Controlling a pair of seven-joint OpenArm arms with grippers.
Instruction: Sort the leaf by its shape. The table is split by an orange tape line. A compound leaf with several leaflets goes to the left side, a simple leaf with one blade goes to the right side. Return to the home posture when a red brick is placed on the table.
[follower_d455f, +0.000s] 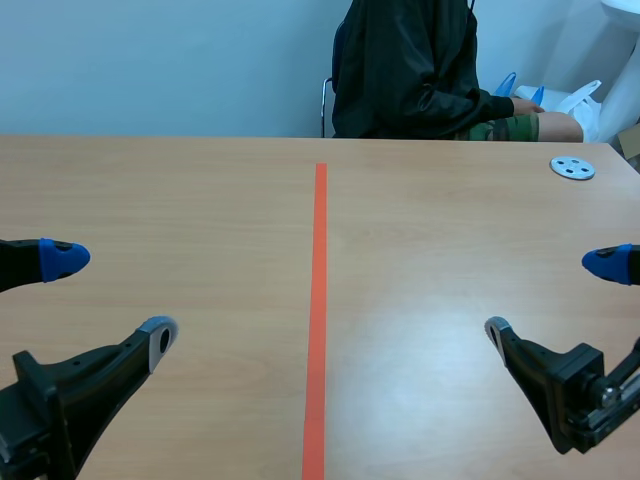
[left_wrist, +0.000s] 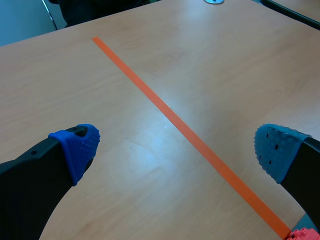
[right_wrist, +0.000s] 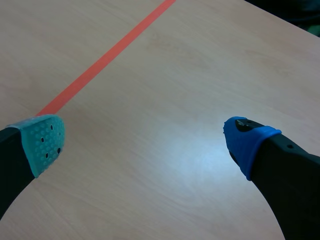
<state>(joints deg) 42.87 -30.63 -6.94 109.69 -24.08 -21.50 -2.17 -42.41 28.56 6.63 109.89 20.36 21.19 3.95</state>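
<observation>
No leaf shows on the pale wooden worktop (follower_d455f: 200, 200) on either side of the orange tape line (follower_d455f: 318, 300). The left hand (follower_d455f: 112, 297) and right hand (follower_d455f: 551, 297) hover wide open and empty, flanking that line. Best wait so, then count a leaf's blades before approaching.

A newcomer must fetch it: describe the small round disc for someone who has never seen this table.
Take the wooden table, right of its orange tape line, at the far edge near the seated person. There lies a flat pale-grey disc with several holes, the only loose thing on the tabletop.
</observation>
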